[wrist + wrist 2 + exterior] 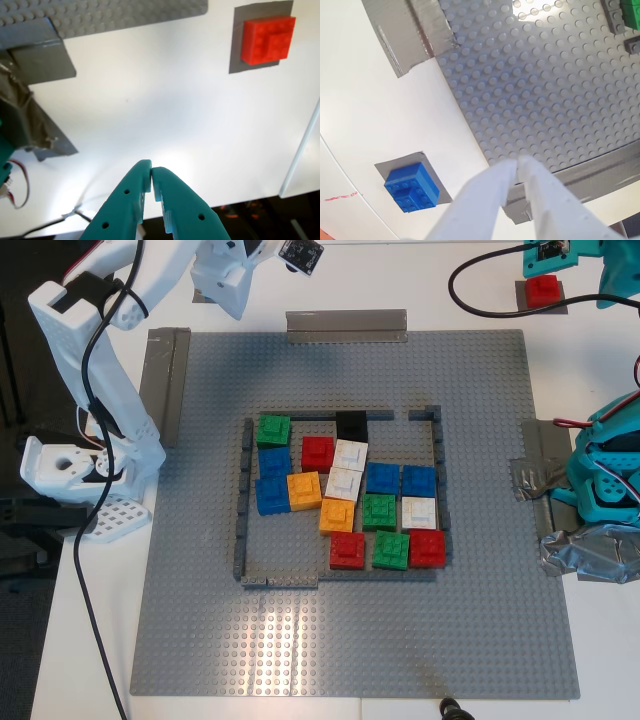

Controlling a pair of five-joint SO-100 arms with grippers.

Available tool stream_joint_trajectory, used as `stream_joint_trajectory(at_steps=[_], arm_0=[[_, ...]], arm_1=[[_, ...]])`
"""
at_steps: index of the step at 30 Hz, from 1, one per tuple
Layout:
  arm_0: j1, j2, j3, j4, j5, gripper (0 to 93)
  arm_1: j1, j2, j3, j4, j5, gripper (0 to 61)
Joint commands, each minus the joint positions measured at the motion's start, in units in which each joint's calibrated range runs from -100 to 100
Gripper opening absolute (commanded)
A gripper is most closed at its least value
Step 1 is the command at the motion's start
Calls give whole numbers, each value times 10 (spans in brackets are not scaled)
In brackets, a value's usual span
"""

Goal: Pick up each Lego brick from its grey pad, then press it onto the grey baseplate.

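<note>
**Both grippers empty, bricks on their pads**

Exterior view: the grey baseplate point(300, 640) carries a thin dark frame point(241, 510) with coloured bricks packed inside. The red brick point(543, 289) sits on its grey pad point(541, 308) at this view's top right, off the plate, just below the teal arm point(575, 255). The white arm point(120, 300) stands at this view's left. Both grippers' tips show here.

First wrist view: my first gripper point(151, 175), teal, has its jaws closed tip to tip, holding nothing. The red brick point(267, 39) lies well ahead of the tips and off to one side, on its pad point(237, 50).

Second wrist view: my second gripper point(517, 165), white, has jaws nearly together, nothing between them, tips over the baseplate point(545, 90) edge. The blue brick point(411, 187) sits on its pad point(384, 168) beside the jaws, apart from them.

We see no readable writing or labels.
</note>
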State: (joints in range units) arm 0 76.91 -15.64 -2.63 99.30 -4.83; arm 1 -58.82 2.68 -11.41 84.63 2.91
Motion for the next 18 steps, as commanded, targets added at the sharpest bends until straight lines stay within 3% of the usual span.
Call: stream_joint_trajectory(at_steps=[1, 12, 18], arm_0=[[7, -1, 83, 1, 19, 0], [8, -1, 82, 1, 19, 0], [9, -1, 33, -13, 20, 0]], arm_1=[[121, -119, 113, -35, 16, 2], [121, -118, 114, -35, 16, 2], [108, -114, 105, -32, 20, 2]])
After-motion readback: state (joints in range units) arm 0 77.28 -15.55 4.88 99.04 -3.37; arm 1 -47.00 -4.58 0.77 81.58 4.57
